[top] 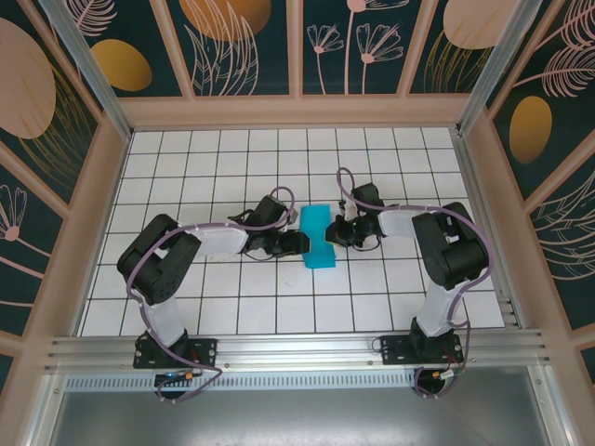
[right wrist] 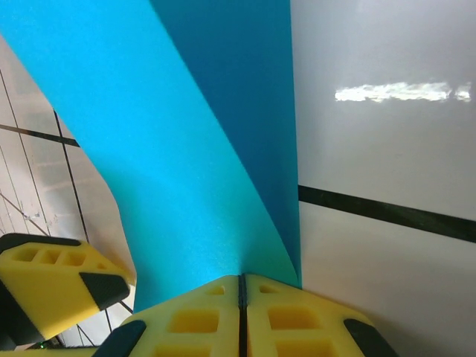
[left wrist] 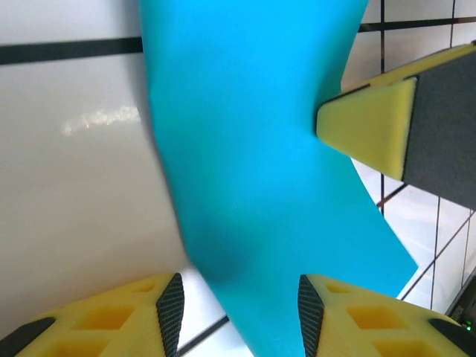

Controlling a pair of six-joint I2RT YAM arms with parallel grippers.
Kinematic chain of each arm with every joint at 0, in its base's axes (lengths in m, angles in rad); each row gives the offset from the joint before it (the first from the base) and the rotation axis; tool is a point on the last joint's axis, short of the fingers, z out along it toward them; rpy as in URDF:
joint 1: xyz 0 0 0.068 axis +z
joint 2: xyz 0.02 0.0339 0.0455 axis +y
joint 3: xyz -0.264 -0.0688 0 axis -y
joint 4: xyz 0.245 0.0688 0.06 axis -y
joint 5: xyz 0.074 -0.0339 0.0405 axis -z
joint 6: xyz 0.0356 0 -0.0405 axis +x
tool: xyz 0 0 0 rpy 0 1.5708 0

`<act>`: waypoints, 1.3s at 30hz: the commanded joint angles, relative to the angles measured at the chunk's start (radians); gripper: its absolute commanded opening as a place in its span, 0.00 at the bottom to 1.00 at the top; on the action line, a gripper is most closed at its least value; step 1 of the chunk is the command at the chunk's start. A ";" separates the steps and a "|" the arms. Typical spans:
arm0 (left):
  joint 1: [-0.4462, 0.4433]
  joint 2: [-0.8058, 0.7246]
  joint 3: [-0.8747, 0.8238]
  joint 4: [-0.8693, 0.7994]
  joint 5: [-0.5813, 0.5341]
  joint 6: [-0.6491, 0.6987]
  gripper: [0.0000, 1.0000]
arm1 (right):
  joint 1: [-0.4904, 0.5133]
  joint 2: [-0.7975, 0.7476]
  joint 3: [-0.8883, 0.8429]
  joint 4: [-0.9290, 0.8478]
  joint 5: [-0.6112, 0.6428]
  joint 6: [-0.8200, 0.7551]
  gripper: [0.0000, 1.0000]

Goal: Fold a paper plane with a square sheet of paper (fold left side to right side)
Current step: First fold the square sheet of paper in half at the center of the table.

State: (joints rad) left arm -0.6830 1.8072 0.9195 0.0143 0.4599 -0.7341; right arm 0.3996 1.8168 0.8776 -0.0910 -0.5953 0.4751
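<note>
The square sheet of paper [top: 319, 236], bright cyan, lies folded over into a narrow strip on the white grid table between my two grippers. My left gripper [top: 299, 243] is at its left edge; in the left wrist view the left gripper [left wrist: 239, 297] is open, and the sheet [left wrist: 253, 163] runs up between its pads without being pinched. My right gripper [top: 340, 232] is at the right edge. In the right wrist view the right gripper [right wrist: 242, 279] is shut at the sheet's [right wrist: 171, 171] edge, where a bright upper layer curves up over a darker lower one.
White tiled table [top: 232, 158] with black grid lines, walled by patterned panels at the back and both sides. An aluminium rail [top: 297, 348] runs along the near edge by the arm bases. The right gripper's finger [left wrist: 368, 126] touches the sheet's edge in the left wrist view.
</note>
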 commanded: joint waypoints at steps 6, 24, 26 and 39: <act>-0.022 -0.051 -0.022 0.082 0.065 -0.050 0.46 | 0.014 0.061 -0.024 -0.104 0.124 -0.021 0.10; -0.055 0.049 0.019 0.106 0.078 -0.062 0.45 | 0.019 0.069 -0.027 -0.096 0.121 -0.018 0.10; -0.055 0.053 0.008 0.084 0.071 -0.050 0.45 | 0.019 0.068 -0.026 -0.096 0.120 -0.018 0.10; -0.057 0.022 -0.104 0.026 0.109 -0.011 0.45 | 0.019 0.068 -0.025 -0.104 0.129 -0.016 0.10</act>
State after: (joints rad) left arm -0.7334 1.8297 0.8612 0.1558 0.5354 -0.7685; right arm 0.4015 1.8168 0.8795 -0.0948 -0.5919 0.4755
